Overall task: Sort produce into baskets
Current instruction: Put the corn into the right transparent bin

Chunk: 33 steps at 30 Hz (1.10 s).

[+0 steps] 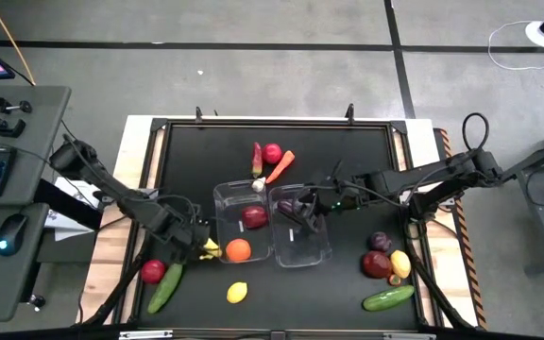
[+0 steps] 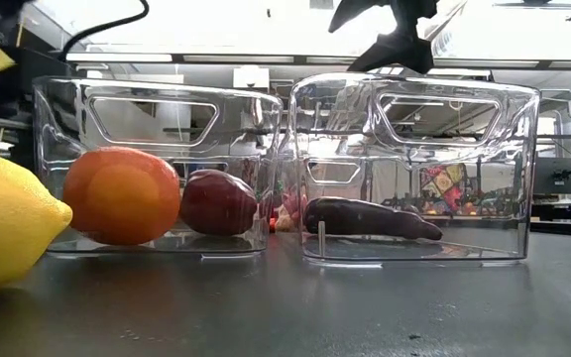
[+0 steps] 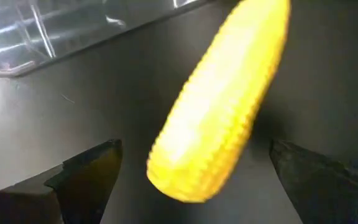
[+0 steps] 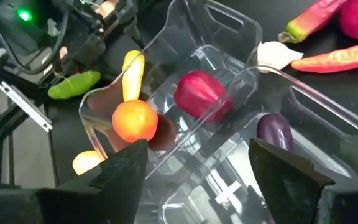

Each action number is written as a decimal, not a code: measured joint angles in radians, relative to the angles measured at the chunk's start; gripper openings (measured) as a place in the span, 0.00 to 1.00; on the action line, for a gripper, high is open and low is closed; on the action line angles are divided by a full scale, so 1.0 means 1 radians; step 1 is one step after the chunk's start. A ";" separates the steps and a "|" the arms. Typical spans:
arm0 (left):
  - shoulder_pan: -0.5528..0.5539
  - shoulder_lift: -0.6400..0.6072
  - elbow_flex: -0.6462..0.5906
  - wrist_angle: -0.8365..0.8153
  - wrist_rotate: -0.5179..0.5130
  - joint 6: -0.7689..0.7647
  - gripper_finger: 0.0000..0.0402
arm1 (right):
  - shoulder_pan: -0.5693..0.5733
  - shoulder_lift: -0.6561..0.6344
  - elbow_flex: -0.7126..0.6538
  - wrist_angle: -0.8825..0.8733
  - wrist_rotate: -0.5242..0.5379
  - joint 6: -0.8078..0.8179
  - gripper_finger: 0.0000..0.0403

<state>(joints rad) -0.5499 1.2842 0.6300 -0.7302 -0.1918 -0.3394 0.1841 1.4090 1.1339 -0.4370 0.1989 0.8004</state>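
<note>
At the centre of the high view, two clear bins stand side by side on the black tabletop [image 1: 348,156], the left bin [image 1: 227,196] holding a red apple [image 1: 254,217] and the right bin [image 1: 314,253] a purple eggplant [image 2: 365,217], which suggests one takes fruit and the other vegetables. The right end effector [image 1: 302,215] hovers over the right bin with its fingers spread and nothing between them, probably because the eggplant already lies inside. Lower left of that frame, the left end effector [image 1: 199,247] sits low beside the orange [image 1: 238,249], open around a yellow corn cob [image 3: 219,102] that it does not yet grip. Loose produce lies around: a lemon [image 1: 237,293], cucumbers [image 1: 387,298], a carrot [image 1: 281,166] and a chili [image 1: 257,159].
</note>
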 joint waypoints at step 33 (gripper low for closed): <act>0.058 -0.043 0.039 -0.137 0.298 -0.288 0.36 | 0.000 -0.002 0.000 0.001 -0.028 -0.050 0.68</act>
<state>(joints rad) -0.4924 1.2409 0.6695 -0.8668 0.1061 -0.6279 0.1841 1.4068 1.1339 -0.4358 0.1705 0.7502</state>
